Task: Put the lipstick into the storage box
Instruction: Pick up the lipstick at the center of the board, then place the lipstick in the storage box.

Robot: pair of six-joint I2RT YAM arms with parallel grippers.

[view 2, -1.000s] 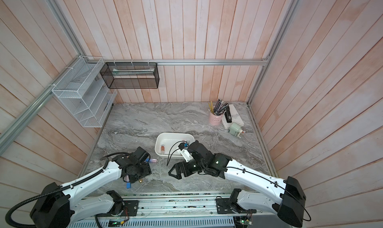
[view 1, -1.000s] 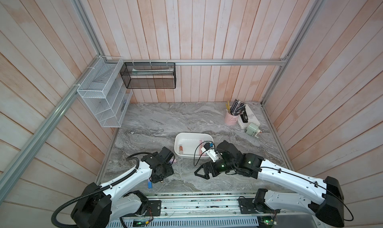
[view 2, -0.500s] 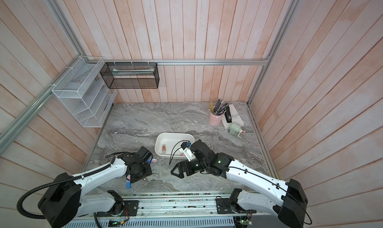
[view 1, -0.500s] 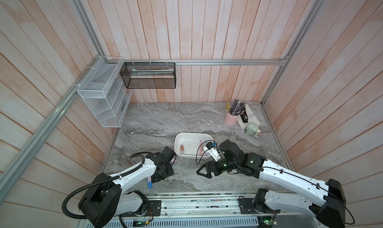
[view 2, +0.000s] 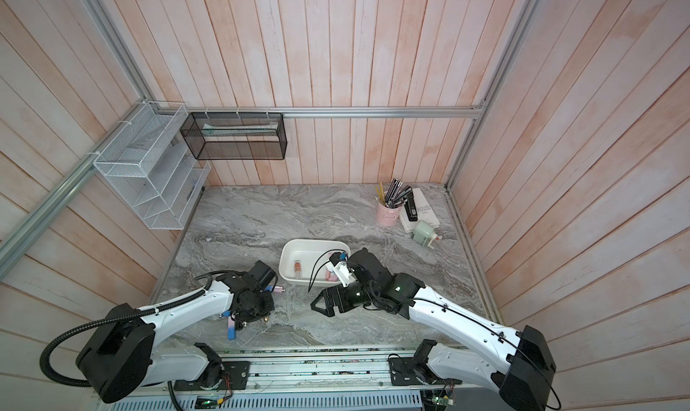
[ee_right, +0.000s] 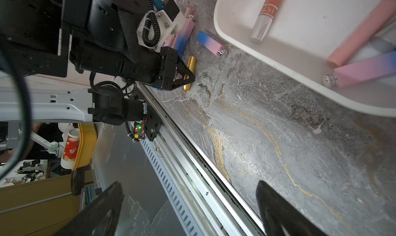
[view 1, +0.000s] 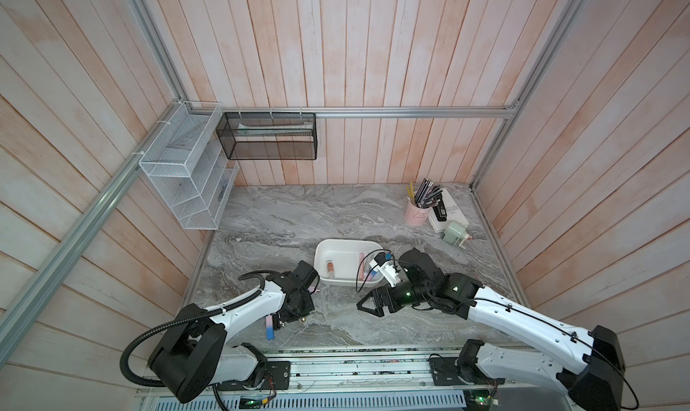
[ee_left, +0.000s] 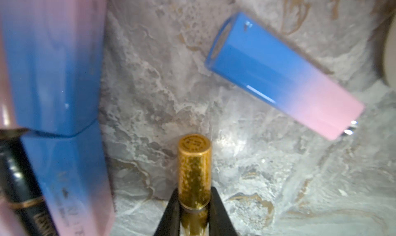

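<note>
Left gripper [ee_left: 194, 191] pinches the slick gold lipstick [ee_left: 194, 164] — it could slip loose short of the box [view 1: 345, 256] at one o'clock; right gripper [ee_right: 190, 185] gapes empty.

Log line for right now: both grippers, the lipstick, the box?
left gripper: shut on gold lipstick, low at table | right gripper: open, empty | storage box: gold lipstick not yet inside

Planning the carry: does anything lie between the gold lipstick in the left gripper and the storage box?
One blue-to-pink lipstick tube lies flat on the marble between the gold lipstick, held by the left gripper, and the storage box. Lifted, the carry would likely clear it.
</note>
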